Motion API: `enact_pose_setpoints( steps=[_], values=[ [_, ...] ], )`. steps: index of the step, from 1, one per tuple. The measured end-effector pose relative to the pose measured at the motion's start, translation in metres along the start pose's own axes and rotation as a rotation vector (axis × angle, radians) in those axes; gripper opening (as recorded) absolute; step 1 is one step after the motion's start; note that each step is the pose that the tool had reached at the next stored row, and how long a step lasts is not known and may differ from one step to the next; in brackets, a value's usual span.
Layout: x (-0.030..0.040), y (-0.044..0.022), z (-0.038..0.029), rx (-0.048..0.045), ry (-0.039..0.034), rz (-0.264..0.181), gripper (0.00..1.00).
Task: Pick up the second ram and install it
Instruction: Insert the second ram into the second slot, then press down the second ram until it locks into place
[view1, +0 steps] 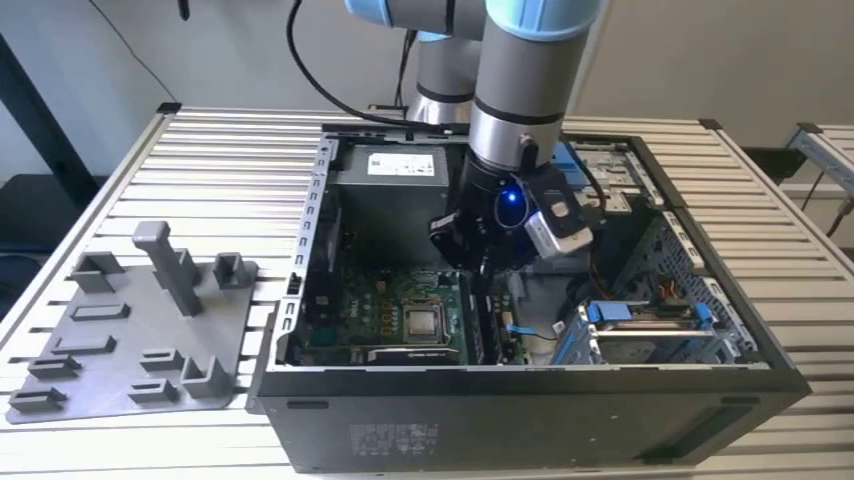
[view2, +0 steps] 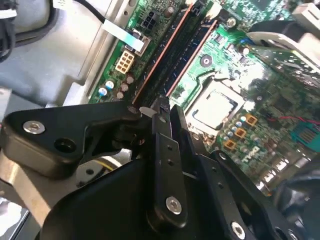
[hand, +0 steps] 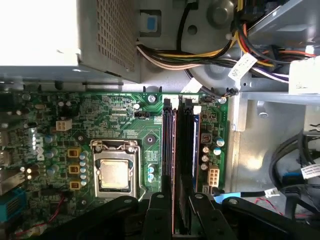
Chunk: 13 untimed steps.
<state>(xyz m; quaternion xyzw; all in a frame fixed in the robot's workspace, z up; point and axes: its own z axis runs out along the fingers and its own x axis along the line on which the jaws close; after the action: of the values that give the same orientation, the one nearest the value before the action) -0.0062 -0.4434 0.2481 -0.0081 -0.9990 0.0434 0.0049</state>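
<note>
Arm: it reaches down from above into the open computer case (view1: 747, 345) in the exterior view; its lower part and the gripper (view1: 483, 262) hide a good part of the board under them.

Gripper: in the second wrist view the gripper (view2: 161, 112) has its black fingers (view2: 165, 150) drawn close together over the memory slots; in the first wrist view the gripper (hand: 173, 200) is cut off by the picture's edge, with only the finger ends showing; whether something thin is clamped between them I cannot tell, because the linkage covers the gap.

Second ram: a dark stick (hand: 186, 150) with a blue-green edge stands on its long edge in one of the memory slots (hand: 168, 145), just beside the fingertips in the first wrist view; its near end goes under the fingers and is hidden; in the second wrist view the second ram (view2: 172, 57) is hard to separate from the slots beside it (all are long, dark and parallel); whether it is fully seated I cannot tell.

Motherboard: green motherboard (hand: 125, 125), with the processor socket (hand: 114, 172) beside the slots.

Case interior: a bundle of cables (hand: 200, 55) runs above the board.

Outside the case: a grey fixture plate (view1: 134, 340) with upright posts lies on the slatted table (view1: 227, 160), at the exterior view's left, well apart from the gripper.
</note>
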Motion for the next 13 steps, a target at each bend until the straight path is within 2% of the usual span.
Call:
enact_pose_setpoints(
  steps=[3,4,5,7,13],
  values=[
    [0.0000,0.0000,-0.0002,-0.0012,0.0004,0.000,0.22],
    [0.0000,0.0000,-0.0003,-0.0011,0.0004,0.000,0.20],
    [0.0000,-0.0001,-0.0004,-0.0009,0.0005,0.000,0.13],
    [0.0001,-0.0001,-0.0004,-0.0009,0.0005,0.000,0.11],
    [0.0000,-0.0001,-0.0007,-0.0009,0.0005,0.000,0.11]
  ],
)
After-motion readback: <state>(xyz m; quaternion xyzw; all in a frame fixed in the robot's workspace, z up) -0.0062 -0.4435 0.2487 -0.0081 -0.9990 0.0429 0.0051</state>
